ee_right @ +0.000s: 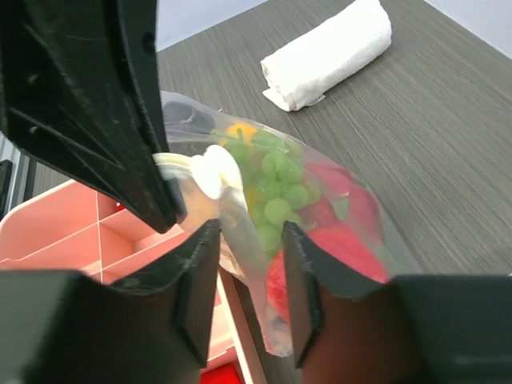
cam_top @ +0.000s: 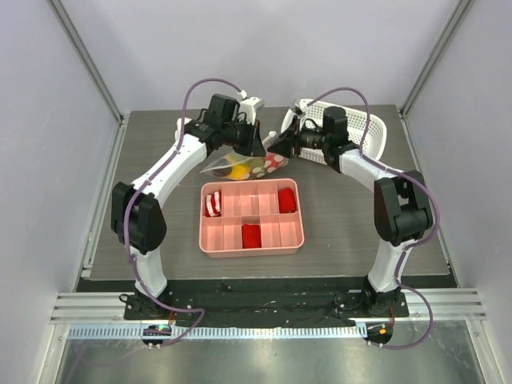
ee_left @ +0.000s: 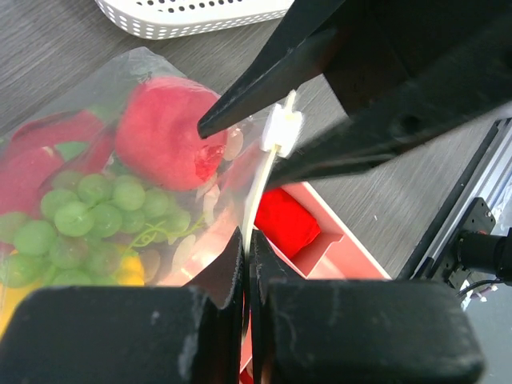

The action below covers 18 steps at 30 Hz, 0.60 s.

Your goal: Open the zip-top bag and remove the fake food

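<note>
– Starting with the left pincer: state?
– Clenched on the zip strip of the zip-top bag. Fingers pressed together, strip running up between them.
– Right pincer?
– Released. Fingers apart, straddling the bag's top edge. White slider sits just past the tips.
– Bag's position?
– Between the two pincers, mid-counter, just beyond the far edge of the pink tray. Cannot tell whether it touches the counter.
– Contents?
– The fake food, inside the bag: red round piece, green grapes, yellow piece low down.
– Surroundings?
– White basket far right. Rolled white cloth lies on the counter, apart from the bag.
</note>
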{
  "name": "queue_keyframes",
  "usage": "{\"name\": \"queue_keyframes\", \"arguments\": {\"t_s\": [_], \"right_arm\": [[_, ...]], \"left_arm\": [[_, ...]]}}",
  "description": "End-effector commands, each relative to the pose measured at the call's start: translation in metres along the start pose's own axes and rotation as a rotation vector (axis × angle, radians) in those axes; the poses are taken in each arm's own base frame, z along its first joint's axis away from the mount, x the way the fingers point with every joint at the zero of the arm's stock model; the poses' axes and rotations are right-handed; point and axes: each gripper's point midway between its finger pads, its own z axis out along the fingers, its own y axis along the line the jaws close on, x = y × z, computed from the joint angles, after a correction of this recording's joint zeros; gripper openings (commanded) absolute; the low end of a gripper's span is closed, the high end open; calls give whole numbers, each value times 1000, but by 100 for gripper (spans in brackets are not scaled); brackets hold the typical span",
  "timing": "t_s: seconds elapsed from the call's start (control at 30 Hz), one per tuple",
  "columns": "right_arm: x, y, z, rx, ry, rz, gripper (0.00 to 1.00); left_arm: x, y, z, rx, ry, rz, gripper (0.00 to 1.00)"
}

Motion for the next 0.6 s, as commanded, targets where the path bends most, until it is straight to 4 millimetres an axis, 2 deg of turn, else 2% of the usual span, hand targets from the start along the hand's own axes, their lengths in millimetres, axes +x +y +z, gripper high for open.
{"name": "queue_keyframes", "arguments": {"t_s": [0.0, 0.07, 0.2, 0.3, 0.4, 0.57], "right_arm": [[-27, -3, 3, -26, -57, -93, 37], [-28, -3, 2, -22, -56, -100, 37], [-20, -9, -10, 55, 9, -134, 62], [-22, -14, -17, 76, 2, -163, 68], [-22, -18, -14, 51, 6, -157, 69], [-27, -14, -9, -6, -8, -177, 68]], "left_arm": [[-28, -23, -20, 63, -93, 70, 0], [-27, -24, -20, 64, -92, 73, 0], [-25, -22, -22, 49, -85, 83, 0], [-21, -21, -24, 45, -77, 92, 0], [-19, -21, -25, 44, -72, 95, 0], [-19, -22, -25, 47, -70, 95, 0]]}}
